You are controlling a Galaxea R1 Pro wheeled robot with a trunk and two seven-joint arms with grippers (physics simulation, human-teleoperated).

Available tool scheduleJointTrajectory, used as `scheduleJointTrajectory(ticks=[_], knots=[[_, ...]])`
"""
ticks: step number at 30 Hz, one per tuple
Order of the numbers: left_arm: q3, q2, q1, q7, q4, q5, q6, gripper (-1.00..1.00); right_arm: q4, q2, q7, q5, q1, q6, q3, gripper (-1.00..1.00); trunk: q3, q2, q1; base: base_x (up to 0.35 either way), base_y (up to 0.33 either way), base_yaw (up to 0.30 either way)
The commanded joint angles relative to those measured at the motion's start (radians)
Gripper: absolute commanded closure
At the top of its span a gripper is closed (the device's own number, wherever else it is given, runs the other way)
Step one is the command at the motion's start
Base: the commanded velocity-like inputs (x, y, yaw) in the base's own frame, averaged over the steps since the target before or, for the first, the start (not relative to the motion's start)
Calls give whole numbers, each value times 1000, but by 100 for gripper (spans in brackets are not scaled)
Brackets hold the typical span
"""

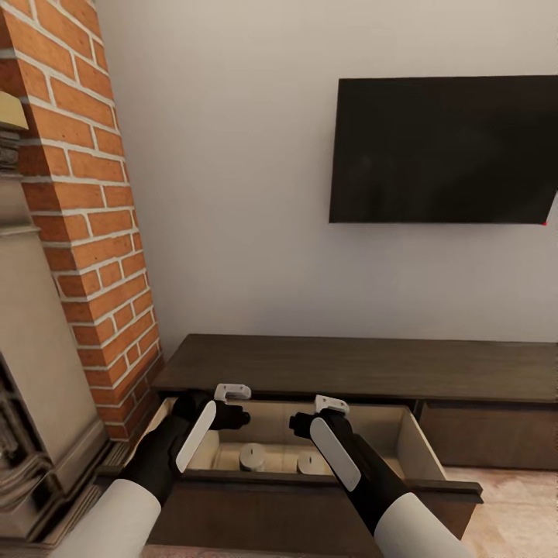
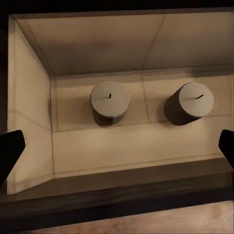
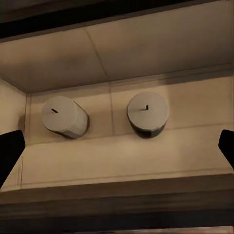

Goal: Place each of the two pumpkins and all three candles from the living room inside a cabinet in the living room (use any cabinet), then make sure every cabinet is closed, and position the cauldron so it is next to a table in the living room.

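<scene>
Low dark-brown cabinet against the white wall, below a wall-mounted black TV; brick column at the left. Leftmost drawer pulled out, pale wooden inside exposed. 2 grey-beige candles standing upright on the drawer floor, side by side, near each other but apart, wicks up; second one partly hidden behind the right arm.

Left gripper hovering above the drawer's left half, right gripper above the middle, both over the open compartment. From the left wrist camera, dark fingers at both frame edges, spread wide, nothing between them, both candles below. Same from the right wrist camera: fingers far apart, empty, over the 2 candles. Neither gripper touching a candle, apparently, though height above them is hard to judge.
</scene>
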Motion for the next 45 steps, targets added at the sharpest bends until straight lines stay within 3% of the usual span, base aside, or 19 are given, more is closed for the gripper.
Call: scheduleJointTrajectory(ticks=[1, 45], knots=[[-1, 0, -1, 10, -1, 11, 3, -100, -1, 0, -9, -8, -1, 1, 2, -100, 2, 7, -4, -33, 15, 0], [-1, 0, -1, 10, -1, 11, 3, -100, -1, 0, -9, -8, -1, 1, 2, -100, 140, 315, -173, -1, 1, 2]])
